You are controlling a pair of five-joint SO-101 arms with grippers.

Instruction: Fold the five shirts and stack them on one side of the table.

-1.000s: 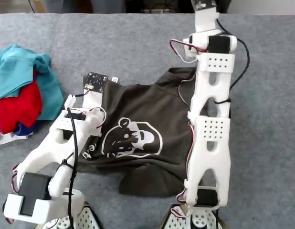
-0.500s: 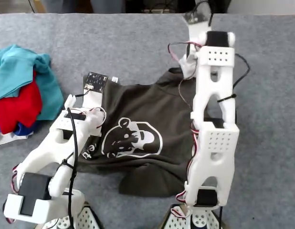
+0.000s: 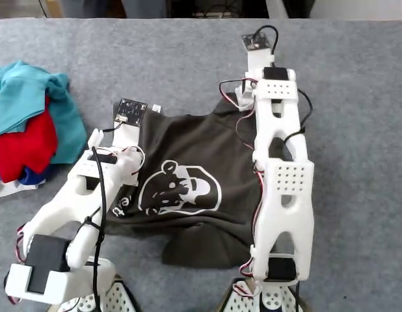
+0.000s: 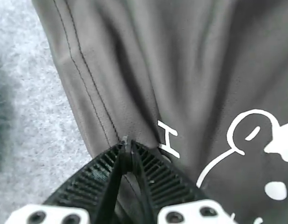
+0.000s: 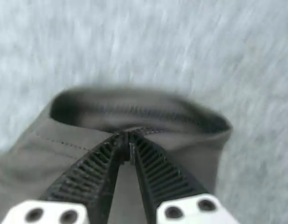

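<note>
A dark brown shirt (image 3: 188,143) with a white bear print lies spread in the middle of the grey table. My left gripper (image 4: 127,145) is shut on the shirt's fabric (image 4: 190,60) just inside its stitched edge; from above it sits at the shirt's left edge (image 3: 127,148). My right gripper (image 5: 126,136) is shut on a folded, stitched edge of the shirt (image 5: 88,140) that bulges up off the table. In the high view that gripper (image 3: 245,92) is at the shirt's far right corner, under the arm's wrist.
A loose pile of shirts lies at the table's left edge, teal (image 3: 32,91) on top of red (image 3: 25,146), with blue and white showing beneath. Bare grey table covering (image 3: 363,130) stretches to the right and along the far side.
The right arm's wrist has swung left and lower over the shirt's far right corner, and that corner has shifted left with it. The left arm has stayed still.
</note>
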